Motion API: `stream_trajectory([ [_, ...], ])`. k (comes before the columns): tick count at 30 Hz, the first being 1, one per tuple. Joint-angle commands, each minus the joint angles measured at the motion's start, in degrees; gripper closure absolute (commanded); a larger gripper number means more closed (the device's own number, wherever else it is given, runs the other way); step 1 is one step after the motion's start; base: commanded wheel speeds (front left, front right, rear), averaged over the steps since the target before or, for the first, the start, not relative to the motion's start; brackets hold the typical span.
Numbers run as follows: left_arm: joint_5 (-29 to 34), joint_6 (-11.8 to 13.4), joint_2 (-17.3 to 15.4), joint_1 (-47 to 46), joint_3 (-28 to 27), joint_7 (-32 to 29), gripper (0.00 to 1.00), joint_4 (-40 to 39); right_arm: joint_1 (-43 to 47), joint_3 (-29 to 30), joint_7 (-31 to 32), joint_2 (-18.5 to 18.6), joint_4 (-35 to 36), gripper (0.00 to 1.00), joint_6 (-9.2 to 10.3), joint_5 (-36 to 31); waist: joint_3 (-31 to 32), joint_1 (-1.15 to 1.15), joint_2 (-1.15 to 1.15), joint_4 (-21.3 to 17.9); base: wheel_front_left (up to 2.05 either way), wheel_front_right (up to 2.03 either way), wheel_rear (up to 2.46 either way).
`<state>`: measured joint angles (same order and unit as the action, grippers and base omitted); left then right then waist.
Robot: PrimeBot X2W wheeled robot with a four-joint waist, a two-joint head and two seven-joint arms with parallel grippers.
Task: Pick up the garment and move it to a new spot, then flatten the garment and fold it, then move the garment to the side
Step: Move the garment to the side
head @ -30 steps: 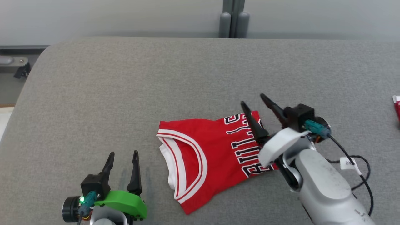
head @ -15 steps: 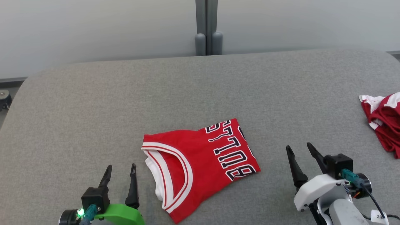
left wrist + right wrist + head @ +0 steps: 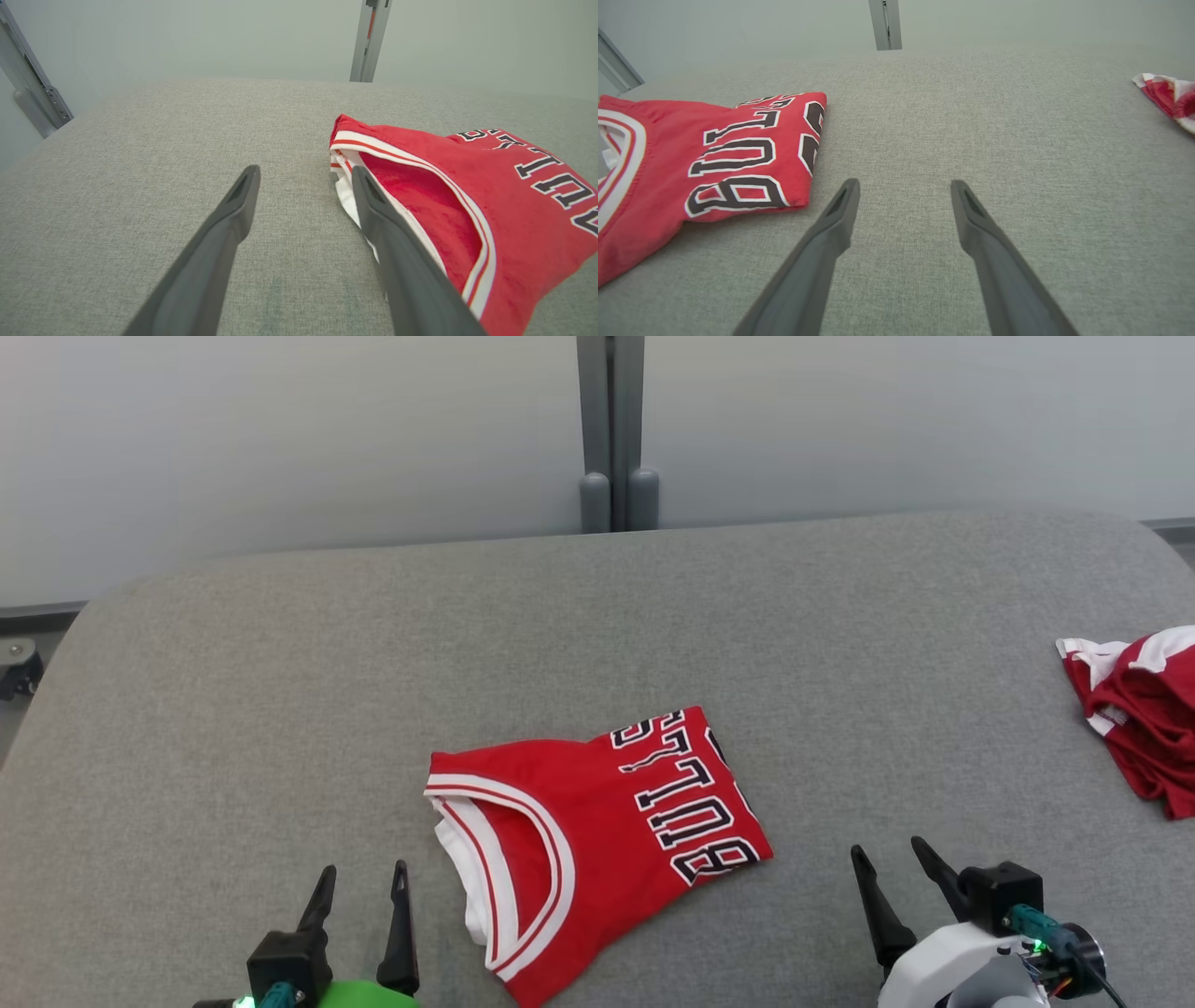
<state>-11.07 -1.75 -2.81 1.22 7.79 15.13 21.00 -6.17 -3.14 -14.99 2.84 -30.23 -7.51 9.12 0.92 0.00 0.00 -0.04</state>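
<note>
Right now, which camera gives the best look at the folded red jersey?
The head view: the whole garment lies unobstructed. The left wrist view shows its striped-trim end, partly behind the left pincer; the right wrist view shows the lettered end, cropped.

Tabletop: grey woven cloth cover, matt, fine rough grain.
Garment: soft red cloth, matt, fuzzy nap inside the neck opening; white trim and black lettering lie flat.
Left gripper, right gripper: dark matt fingers, plastic by the look.
Green shell and white shell: smooth plastic, slight sheen.
Crumpled cloth: matt red-and-white fabric.
Post: smooth grey, metal-looking.
</note>
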Motion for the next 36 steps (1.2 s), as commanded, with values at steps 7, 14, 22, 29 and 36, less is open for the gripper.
stream_trajectory([
  [7, -1.3, -0.5, -0.2, -4.6, 2.0, 0.0, 0.00, -0.4, -12.0, -7.2, -0.3, 0.2, -3.0, 0.00, 0.06, 1.4, -7.3, 0.00, 0.00, 4.8, 0.00, 0.00, 0.00],
  [14, -2.0, -0.7, -0.2, -7.6, 3.6, 0.0, 0.00, 0.2, -22.3, -11.8, -0.2, 0.2, -13.0, 0.00, 0.05, 3.7, -11.1, 0.00, 0.00, 9.2, 0.00, 0.00, 0.00],
  [22, -2.1, -0.5, -0.2, -7.9, 3.4, 0.0, 0.00, 0.5, -23.8, -16.5, 2.2, 0.1, -28.3, 1.00, 0.04, 5.5, -12.0, 0.00, 0.00, 10.3, 0.00, 0.00, 0.00],
  [29, -0.5, -1.4, -0.2, -6.5, 2.2, 0.0, 0.00, 0.0, -24.8, -11.8, 0.5, 1.2, -32.4, 1.00, 0.49, 5.1, -9.9, 0.00, 0.00, 2.2, 0.00, 0.00, 0.00],
  [36, -0.4, -1.8, -0.2, -7.5, 1.9, 0.0, 0.00, -0.6, -23.5, -3.5, 0.3, 0.6, -27.8, 1.00, 0.32, -0.6, -8.5, 0.00, 0.00, -11.5, 0.00, 0.00, 0.00],
])
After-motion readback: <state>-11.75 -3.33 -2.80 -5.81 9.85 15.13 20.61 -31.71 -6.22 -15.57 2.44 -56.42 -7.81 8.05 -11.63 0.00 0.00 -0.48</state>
